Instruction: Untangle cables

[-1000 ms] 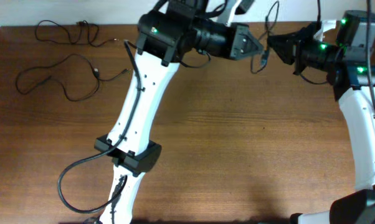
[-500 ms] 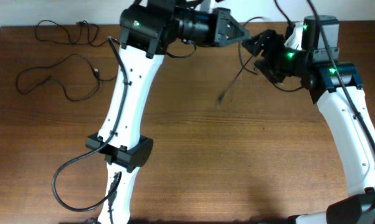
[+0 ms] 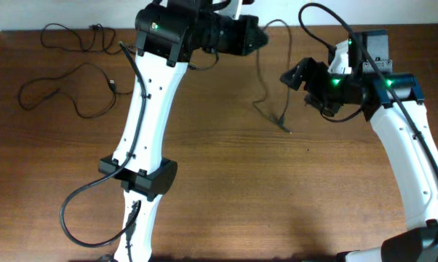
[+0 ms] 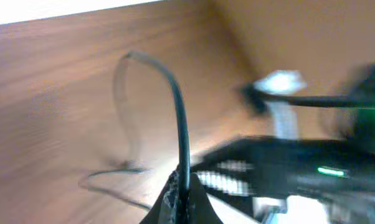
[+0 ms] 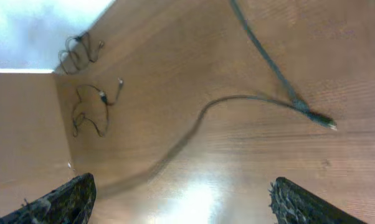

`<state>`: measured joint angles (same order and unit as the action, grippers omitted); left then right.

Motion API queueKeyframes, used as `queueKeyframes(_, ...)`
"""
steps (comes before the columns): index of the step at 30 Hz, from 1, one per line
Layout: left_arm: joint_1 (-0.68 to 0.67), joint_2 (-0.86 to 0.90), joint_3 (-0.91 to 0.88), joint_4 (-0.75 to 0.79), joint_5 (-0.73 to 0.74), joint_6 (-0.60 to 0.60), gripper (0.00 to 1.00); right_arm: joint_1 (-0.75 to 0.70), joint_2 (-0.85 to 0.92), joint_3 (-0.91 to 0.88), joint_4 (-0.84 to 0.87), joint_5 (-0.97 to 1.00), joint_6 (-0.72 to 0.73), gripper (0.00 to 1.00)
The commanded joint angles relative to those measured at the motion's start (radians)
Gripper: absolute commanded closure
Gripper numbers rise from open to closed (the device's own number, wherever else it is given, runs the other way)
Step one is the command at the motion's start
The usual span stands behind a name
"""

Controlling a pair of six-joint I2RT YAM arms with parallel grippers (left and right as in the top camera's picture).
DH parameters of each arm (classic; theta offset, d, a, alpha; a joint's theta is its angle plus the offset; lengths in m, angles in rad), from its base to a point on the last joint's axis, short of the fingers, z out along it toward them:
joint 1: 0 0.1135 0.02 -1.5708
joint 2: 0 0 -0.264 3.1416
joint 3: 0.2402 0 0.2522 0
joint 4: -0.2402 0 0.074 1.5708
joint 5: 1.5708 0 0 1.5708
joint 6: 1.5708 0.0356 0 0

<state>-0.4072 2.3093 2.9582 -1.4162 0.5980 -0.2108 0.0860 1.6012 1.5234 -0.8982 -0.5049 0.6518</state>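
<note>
A thin dark cable hangs from my left gripper, which is raised over the table's back edge and shut on it. The cable's plug end hangs above the wood. The left wrist view shows the cable pinched between the fingertips and arching up. To the right of the hanging cable my right gripper stands open and holds nothing. In the right wrist view its fingers are wide apart above the table, with the cable's plug hanging ahead of them.
Two more loose black cables lie at the far left: one near the back edge, one in front of it. Both also appear in the right wrist view, the back cable and the front cable. The left arm reaches in from the table's front edge.
My right gripper has opened and let go of the cable, then moved down and left. The freed plug end has dropped and hangs above the table. My left gripper has shifted left, still gripping.
</note>
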Motion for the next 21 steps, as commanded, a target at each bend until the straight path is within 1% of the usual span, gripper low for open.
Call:
queueKeyframes(1,0.015,-0.031,0.003,-0.063,-0.314,0.096,1.0,-0.003,-0.013,0.016,-0.027,0.022,-0.036,0.1)
queueKeyframes(3,0.035,-0.031,0.003,-0.096,-0.314,0.07,1.0,-0.003,-0.013,0.016,-0.041,0.029,-0.047,0.09)
queueKeyframes(5,0.064,-0.035,0.003,-0.134,-0.314,-0.018,1.0,-0.003,-0.013,0.016,-0.072,0.077,-0.047,0.07)
queueKeyframes(6,0.081,-0.043,0.003,-0.152,-0.314,-0.039,1.0,-0.003,-0.013,0.016,-0.095,0.107,-0.047,0.07)
queueKeyframes(8,0.113,-0.071,0.003,-0.195,-0.328,-0.039,1.0,-0.003,-0.013,0.016,-0.142,0.169,-0.047,0.04)
queueKeyframes(11,0.157,-0.121,0.003,-0.272,-0.519,-0.041,1.0,-0.003,-0.013,0.016,-0.168,0.196,-0.047,0.01)
queueKeyframes(12,0.172,-0.13,0.003,-0.272,-0.537,-0.039,1.0,-0.003,-0.013,0.016,-0.169,0.196,-0.047,0.0)
queueKeyframes(13,0.188,-0.138,0.003,-0.272,-0.535,-0.039,1.0,-0.003,-0.013,0.016,-0.17,0.196,-0.047,0.0)
queueKeyframes(14,0.238,-0.153,0.003,-0.272,-0.535,-0.039,1.0,-0.003,-0.013,0.016,-0.175,0.201,-0.047,0.01)
queueKeyframes(16,0.301,-0.164,0.003,-0.272,-0.534,-0.038,1.0,-0.003,-0.013,0.016,-0.188,0.219,-0.083,0.01)
queueKeyframes(18,0.342,-0.186,-0.007,-0.272,-0.507,-0.037,1.0,-0.003,-0.013,0.016,-0.21,0.269,-0.084,0.01)
queueKeyframes(19,0.362,-0.218,-0.037,-0.272,-0.466,-0.024,1.0,-0.003,-0.013,0.016,-0.218,0.293,-0.084,0.01)
queueKeyframes(21,0.39,-0.34,-0.214,-0.272,-0.481,0.001,1.0,-0.003,-0.013,0.016,-0.219,0.297,-0.084,0.01)
